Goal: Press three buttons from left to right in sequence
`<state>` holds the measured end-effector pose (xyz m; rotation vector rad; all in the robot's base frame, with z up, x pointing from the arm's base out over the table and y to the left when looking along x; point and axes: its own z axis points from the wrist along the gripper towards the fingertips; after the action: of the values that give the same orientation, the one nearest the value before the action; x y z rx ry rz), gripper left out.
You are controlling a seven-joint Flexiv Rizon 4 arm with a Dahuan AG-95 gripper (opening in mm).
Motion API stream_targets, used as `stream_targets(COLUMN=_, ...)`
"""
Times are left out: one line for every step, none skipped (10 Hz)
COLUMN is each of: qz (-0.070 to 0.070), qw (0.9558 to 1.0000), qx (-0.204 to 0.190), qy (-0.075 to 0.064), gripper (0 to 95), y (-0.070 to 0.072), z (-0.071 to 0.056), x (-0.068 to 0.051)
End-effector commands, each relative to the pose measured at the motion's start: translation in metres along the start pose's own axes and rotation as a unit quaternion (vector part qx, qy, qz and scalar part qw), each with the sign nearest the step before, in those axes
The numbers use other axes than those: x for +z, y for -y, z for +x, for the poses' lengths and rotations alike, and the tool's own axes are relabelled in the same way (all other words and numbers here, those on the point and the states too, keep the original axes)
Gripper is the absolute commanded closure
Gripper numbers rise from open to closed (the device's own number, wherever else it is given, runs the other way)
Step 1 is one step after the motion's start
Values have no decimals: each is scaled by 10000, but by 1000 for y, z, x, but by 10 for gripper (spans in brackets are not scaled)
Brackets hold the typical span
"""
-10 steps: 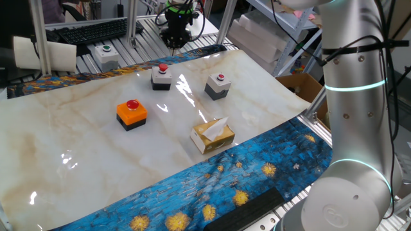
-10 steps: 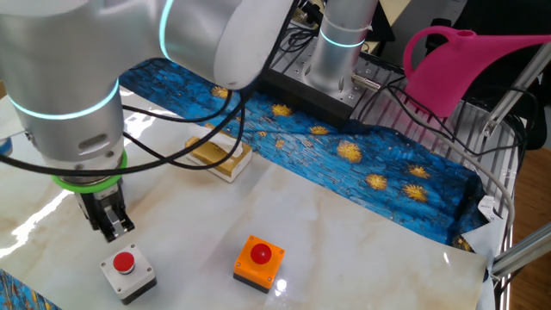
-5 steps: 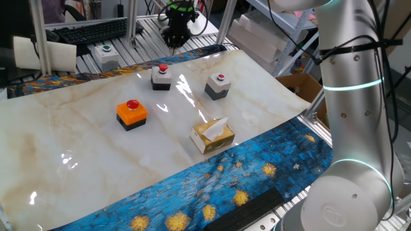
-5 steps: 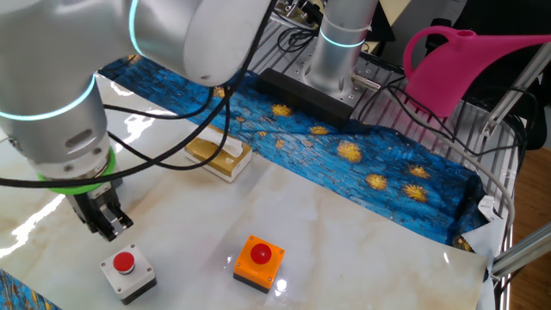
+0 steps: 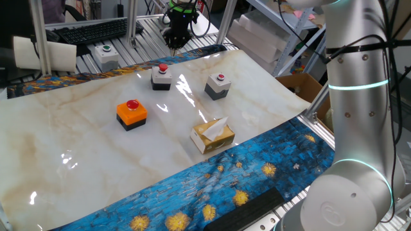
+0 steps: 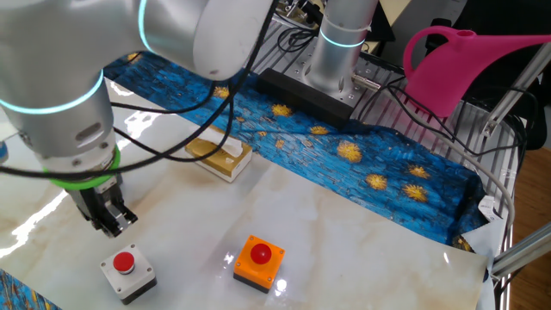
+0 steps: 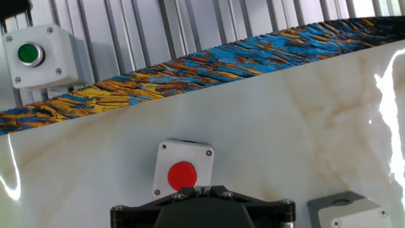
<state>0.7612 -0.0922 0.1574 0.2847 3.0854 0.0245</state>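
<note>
Jaws together, the gripper [image 6: 110, 226] hovers above the bench near the middle grey button [image 6: 126, 263]. That press seems next: line up over its red cap, then descend.

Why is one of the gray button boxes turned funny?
The right gray button box sits turned cornerwise, while the other gray box and the orange one sit straighter. A tissue also pokes up from the yellow tissue box. Nothing looks spilled or broken.
</note>
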Motion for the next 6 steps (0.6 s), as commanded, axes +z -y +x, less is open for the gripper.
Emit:
stream_targets(qz=-129, qw=9999, qx=-17, qy=-35, gripper=950, y=-1, z=-2, x=1)
stream_targets(qz=-208, qw=9998, qx=-14, qy=19, gripper=950, y=-2, z=-2, x=1)
stream_targets(qz=-220, qw=9997, qx=-5, qy=74, gripper=950, y=-6, z=0, x=3)
stream_targets(qz=-218, qw=9997, qx=5, qy=122, gripper=950, y=-9, z=1, x=4)
stream_targets(qz=-214, qw=9996, qx=47, qy=197, gripper=950, y=-14, z=3, x=6)
stream_targets(qz=-209, qw=9996, qx=28, qy=200, gripper=950, y=-15, z=4, x=6)
